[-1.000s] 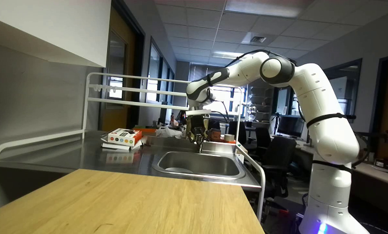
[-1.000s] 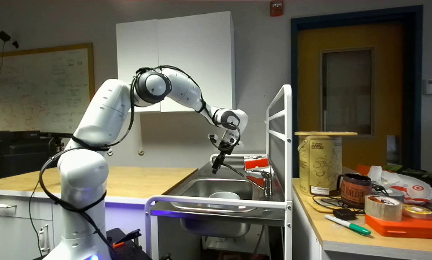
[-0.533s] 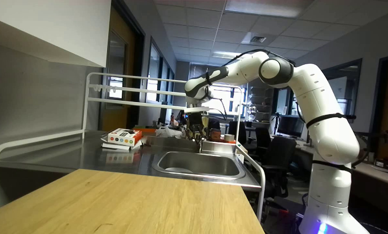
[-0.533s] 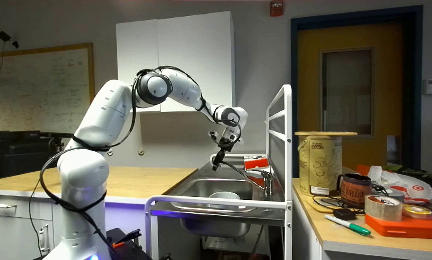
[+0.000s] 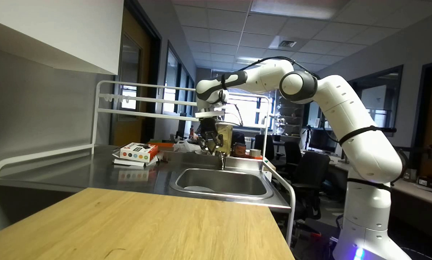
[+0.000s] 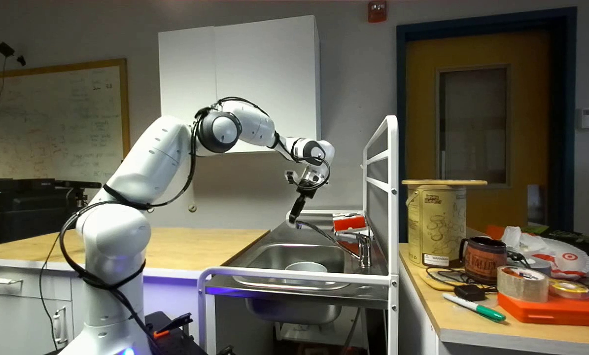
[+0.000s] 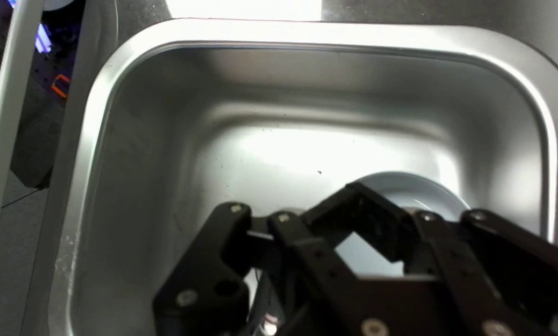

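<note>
Gripper (image 6: 293, 218) raised; spout (image 6: 333, 240) aslant, pointing (seemingly) toward it

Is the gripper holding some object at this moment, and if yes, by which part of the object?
Nothing is held: the gripper has its jaws shut, with nothing caught between them in the wrist view.

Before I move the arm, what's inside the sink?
A pale round dish and a few dark specks lie in the sink. In the wrist view, the gripper covers part of the dish and sink; anything under the dish is hidden too.
</note>
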{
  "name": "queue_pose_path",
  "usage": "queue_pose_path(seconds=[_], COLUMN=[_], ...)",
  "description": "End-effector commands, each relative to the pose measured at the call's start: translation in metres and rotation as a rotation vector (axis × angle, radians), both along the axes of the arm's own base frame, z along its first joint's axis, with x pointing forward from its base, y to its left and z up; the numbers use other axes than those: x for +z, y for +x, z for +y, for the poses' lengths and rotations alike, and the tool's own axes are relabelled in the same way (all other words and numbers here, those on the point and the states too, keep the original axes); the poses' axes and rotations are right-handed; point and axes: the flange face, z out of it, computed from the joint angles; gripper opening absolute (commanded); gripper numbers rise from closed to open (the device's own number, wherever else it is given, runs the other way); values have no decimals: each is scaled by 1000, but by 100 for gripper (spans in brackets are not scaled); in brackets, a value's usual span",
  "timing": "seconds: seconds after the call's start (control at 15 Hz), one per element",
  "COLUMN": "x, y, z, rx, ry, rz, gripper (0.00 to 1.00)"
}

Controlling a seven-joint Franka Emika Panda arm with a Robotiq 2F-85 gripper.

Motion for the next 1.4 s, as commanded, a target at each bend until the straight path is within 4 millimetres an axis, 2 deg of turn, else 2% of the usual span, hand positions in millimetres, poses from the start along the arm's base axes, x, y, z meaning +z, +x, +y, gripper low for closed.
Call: queue_pose_path(seconds=[0.0, 0.07, 0.13, 0.4, 0.53, 0.73, 1.0, 1.33], x=[17, 21, 24, 28, 24, 13, -9, -33], y=[13, 13, 11, -2, -14, -29, -39, -28], z=[7, 6, 2, -25, -41, -63, -69, -59], rx=[9, 8, 0, -68, -109, -160, -191, -161], ry=[6, 16, 20, 49, 43, 38, 48, 37], rz=[-12, -22, -33, -63, -62, -50, -37, -14], gripper=[30, 31, 36, 66, 82, 100, 100, 100])
